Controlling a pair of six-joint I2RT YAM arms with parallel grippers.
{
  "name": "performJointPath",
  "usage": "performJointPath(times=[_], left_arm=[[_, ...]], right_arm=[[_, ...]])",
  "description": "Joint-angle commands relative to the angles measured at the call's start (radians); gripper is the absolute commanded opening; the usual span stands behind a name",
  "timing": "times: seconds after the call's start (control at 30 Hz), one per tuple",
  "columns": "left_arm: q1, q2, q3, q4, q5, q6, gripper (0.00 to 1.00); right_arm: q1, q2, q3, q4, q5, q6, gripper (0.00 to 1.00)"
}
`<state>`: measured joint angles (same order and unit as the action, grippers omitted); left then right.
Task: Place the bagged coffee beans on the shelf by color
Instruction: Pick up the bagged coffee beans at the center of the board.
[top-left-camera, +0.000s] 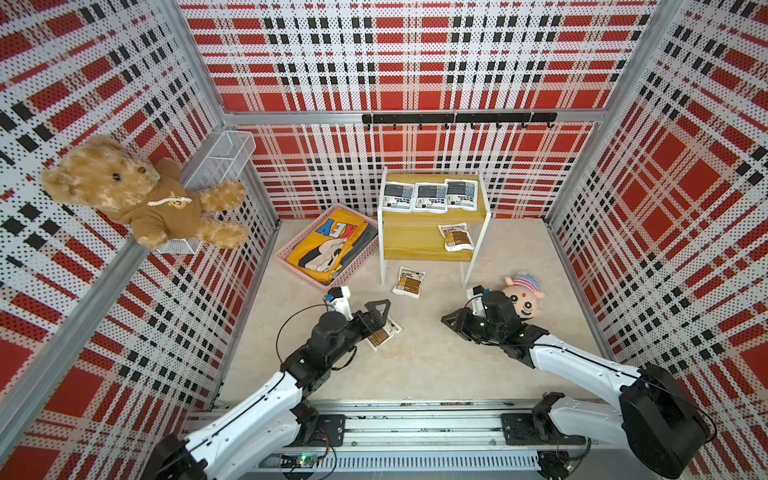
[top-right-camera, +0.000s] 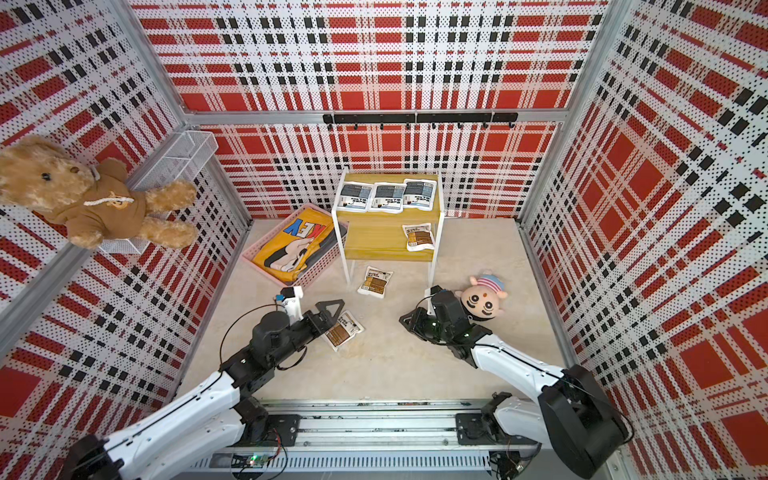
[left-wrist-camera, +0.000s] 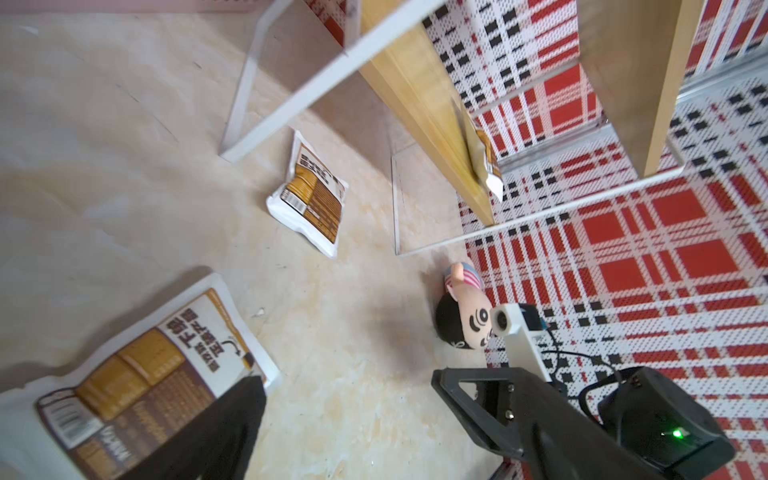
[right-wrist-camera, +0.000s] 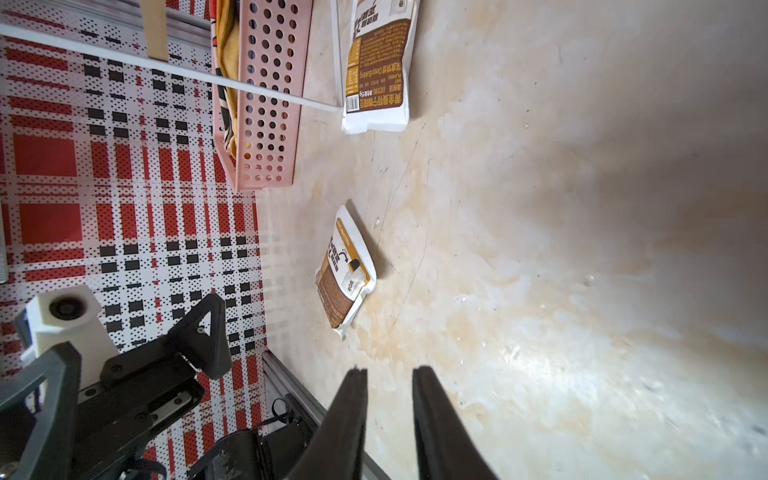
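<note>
Six flat white coffee bean pouches, split like this. Three grey-blue-panel pouches (top-left-camera: 431, 197) lie side by side, edges overlapping, on the top board of the two-tier yellow wood-grain shelf with white metal legs (top-left-camera: 409, 245). One brown-panel pouch (top-left-camera: 456, 237) lies flat on the lower board, at its right end. Second brown-panel pouch (top-left-camera: 409, 281) is on the floor just in front of the shelf, by its front legs. Third brown-panel pouch (left-wrist-camera: 158, 374) is on the floor nearer the robot, at the left gripper (left-wrist-camera: 345, 378).

Left gripper: jaws spread wide, nothing clamped. In the left wrist view one finger (left-wrist-camera: 232, 415) overlaps the third pouch's corner; touching or just above, can't tell. The other finger is over bare floor.

Right gripper (right-wrist-camera: 390, 370): jaws only a narrow slit apart, empty. It is over the bare beige marbled floor (top-left-camera: 457, 374), well apart from every pouch and just beside a plush doll head with a striped cap (top-left-camera: 524, 297).

Left of the shelf: pink perforated plastic basket (top-left-camera: 301, 274) holding a folded yellow printed garment (top-left-camera: 328, 245). A brown teddy bear in a brown hoodie (top-left-camera: 137, 191) is up on the left wall by a white wire basket (top-left-camera: 224, 158). Black hook rail (top-left-camera: 457, 118) on the back wall.
</note>
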<state>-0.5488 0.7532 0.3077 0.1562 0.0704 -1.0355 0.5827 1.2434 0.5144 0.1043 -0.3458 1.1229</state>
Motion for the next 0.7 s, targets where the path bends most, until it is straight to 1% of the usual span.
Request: performJointPath(times=[0.0, 0.1, 0.3, 0.5, 0.67], left_arm=[[0.106, -0.037, -0.077, 0.08, 0.188, -0.077, 0.99], [0.16, -0.038, -0.112, 0.108, 0.245, -0.085, 0.99], [0.207, -0.001, -0.119, 0.137, 0.287, -0.067, 0.99], [0.253, 0.026, -0.116, 0.143, 0.33, -0.044, 0.99], [0.293, 0.02, -0.113, 0.118, 0.366, -0.022, 0.99]], right_arm=[[0.016, 0.091, 0.023, 0.18, 0.027, 0.079, 0.27], [0.029, 0.181, 0.051, 0.236, 0.037, 0.098, 0.27], [0.043, 0.312, 0.103, 0.298, 0.087, 0.13, 0.27], [0.046, 0.411, 0.113, 0.361, 0.13, 0.184, 0.27], [0.057, 0.487, 0.148, 0.395, 0.143, 0.206, 0.3]])
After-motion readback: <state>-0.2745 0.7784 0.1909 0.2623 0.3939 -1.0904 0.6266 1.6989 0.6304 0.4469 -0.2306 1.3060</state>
